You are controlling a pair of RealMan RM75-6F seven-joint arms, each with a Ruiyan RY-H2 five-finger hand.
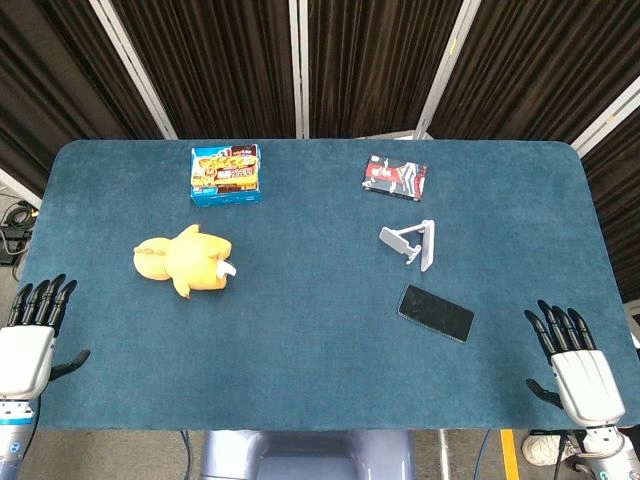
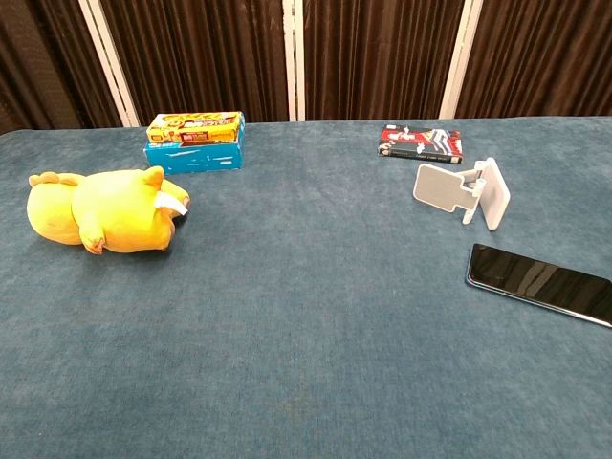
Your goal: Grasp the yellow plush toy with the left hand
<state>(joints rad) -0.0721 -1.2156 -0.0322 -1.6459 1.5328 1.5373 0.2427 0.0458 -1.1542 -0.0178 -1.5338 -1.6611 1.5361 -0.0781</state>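
Yellow plush toy lies on its side on the blue cloth table, untouched, ahead of the left hand and a little inward of it, well apart from the fingers. Nothing of the grasp is done, as far as the views show: the reach, the closing of the fingers and any lift are all left.

Its long axis runs roughly across the table, parallel to the near edge, with a slight tilt. In the head view the rounder end, which I take for the head, is on the side nearer the left hand's outer edge, and the end with the small white tag or tuft points toward the table's middle; which end is truly the head I cannot tell for certain. In the chest view the toy shows broadside, legs toward the camera.

That left hand rests at the near left corner, fingers straight and spread, holding nothing. It would probably have to travel forward and inward, then close across the toy's short width.

Beyond the toy sits a blue and yellow snack box. Far across from the left hand are a white phone stand, a dark phone and a red-and-black packet. The right hand lies at the near right corner, fingers likewise spread and empty.
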